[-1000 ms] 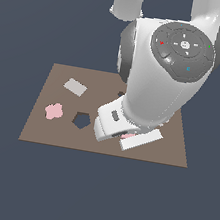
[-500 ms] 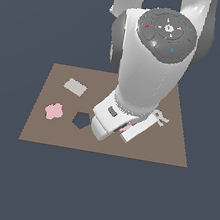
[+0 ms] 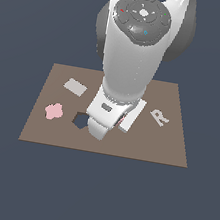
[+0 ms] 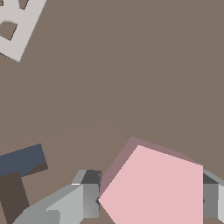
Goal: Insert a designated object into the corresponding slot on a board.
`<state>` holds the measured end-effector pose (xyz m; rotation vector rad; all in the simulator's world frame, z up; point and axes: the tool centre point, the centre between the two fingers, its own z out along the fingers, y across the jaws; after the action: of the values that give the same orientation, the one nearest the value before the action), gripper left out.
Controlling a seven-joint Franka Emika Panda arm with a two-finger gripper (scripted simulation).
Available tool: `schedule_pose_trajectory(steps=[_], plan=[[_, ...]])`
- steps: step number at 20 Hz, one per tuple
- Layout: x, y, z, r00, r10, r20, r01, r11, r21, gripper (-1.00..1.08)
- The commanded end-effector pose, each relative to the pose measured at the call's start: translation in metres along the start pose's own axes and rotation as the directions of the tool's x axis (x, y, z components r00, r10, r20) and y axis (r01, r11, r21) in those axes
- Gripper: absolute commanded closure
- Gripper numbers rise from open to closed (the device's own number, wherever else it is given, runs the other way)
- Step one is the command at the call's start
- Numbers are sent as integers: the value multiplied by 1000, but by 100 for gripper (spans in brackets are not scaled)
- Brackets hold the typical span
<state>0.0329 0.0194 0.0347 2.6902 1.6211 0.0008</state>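
In the wrist view the pale-pink pentagon piece (image 4: 153,188) sits between my two fingers (image 4: 89,197), with my gripper (image 4: 151,199) shut on it just above the brown board (image 4: 131,78). It casts a shadow on the board. In the exterior view the hand (image 3: 108,114) hangs low over the board (image 3: 166,147), and the arm hides most of the piece. The dark pentagon slot (image 3: 81,120) lies on the board just to the exterior view's left of the hand, with part of its edge behind the hand.
A pink lobed piece (image 3: 53,110) and a pale grey rectangle (image 3: 75,87) lie on the exterior view's left of the board. A white letter R (image 3: 159,117) (image 4: 15,26) lies to the right. A dark angular cutout (image 4: 22,159) shows near one finger.
The arm has swung toward the exterior view's left, carrying the hand and the pink piece closer to the pentagon slot. The letter R, hidden before, is now uncovered.
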Motion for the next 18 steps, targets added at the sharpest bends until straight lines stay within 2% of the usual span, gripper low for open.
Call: schedule_pose_trajectory(steps=[1,5,9,13,18], plan=[[-9,1,-1,996,-91,0,91,996,-1,108],[-22,5,-1,973,-230,0,230,973,-1,108],[-34,10,-2,932,-363,0,363,932,-1,108],[-46,18,-3,873,-487,0,487,873,-1,108],[-59,29,-4,778,-628,1,628,778,-1,108]])
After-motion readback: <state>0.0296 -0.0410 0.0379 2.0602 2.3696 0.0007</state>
